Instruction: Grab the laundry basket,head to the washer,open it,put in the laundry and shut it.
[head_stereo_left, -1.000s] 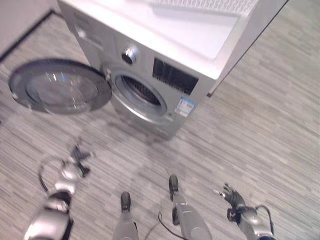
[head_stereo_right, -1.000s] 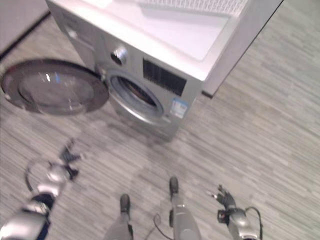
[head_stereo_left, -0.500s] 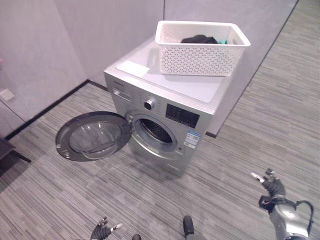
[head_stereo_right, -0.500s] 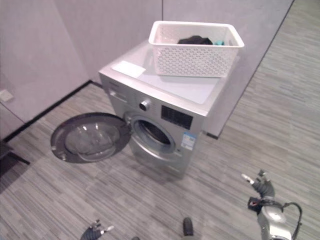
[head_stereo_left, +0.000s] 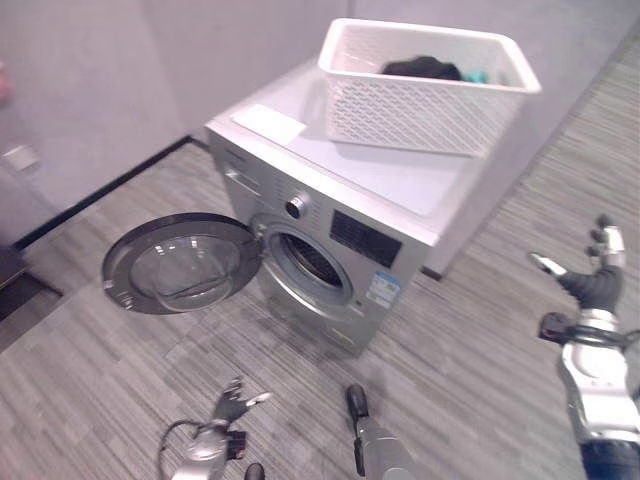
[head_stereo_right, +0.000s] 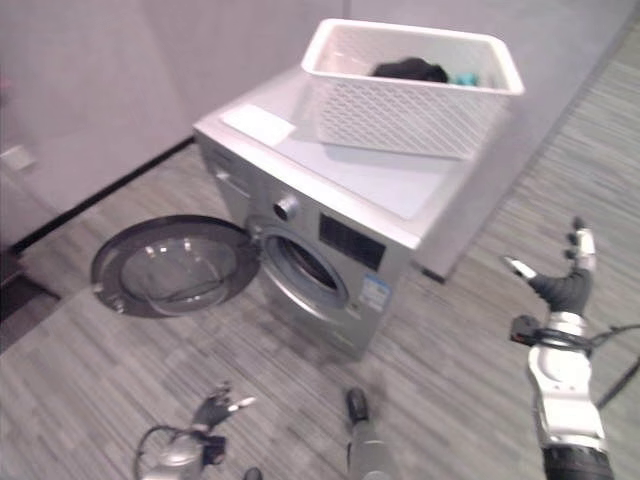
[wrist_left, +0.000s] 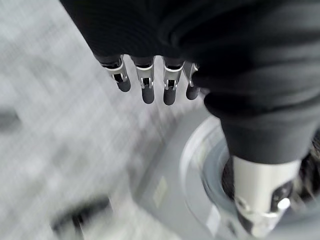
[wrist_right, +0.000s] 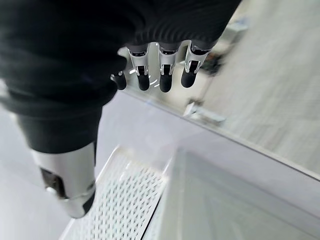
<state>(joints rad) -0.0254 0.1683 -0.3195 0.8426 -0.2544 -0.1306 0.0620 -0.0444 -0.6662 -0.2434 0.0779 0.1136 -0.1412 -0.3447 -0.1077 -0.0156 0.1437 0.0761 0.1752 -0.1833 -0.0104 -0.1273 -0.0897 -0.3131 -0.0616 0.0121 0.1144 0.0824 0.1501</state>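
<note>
A white lattice laundry basket (head_stereo_left: 425, 85) stands on top of the silver washer (head_stereo_left: 330, 215), with dark and teal laundry (head_stereo_left: 422, 67) inside it. The washer's round door (head_stereo_left: 180, 262) hangs wide open to the left, and the drum opening (head_stereo_left: 308, 268) is exposed. My right hand (head_stereo_left: 590, 280) is raised to the right of the washer, fingers spread, holding nothing. My left hand (head_stereo_left: 232, 405) is low in front of the washer, open and empty. The right wrist view shows the basket's lattice wall (wrist_right: 127, 200) past the fingers (wrist_right: 165, 70).
A grey wall (head_stereo_left: 90, 90) with a dark skirting runs behind and left of the washer. A flat white pad (head_stereo_left: 268, 124) lies on the washer's top left. Striped grey floor (head_stereo_left: 480, 340) spreads in front and to the right.
The camera has lifted from the floor and washer front to take in the basket. My right hand has risen to about the washer's height. My left hand stays low.
</note>
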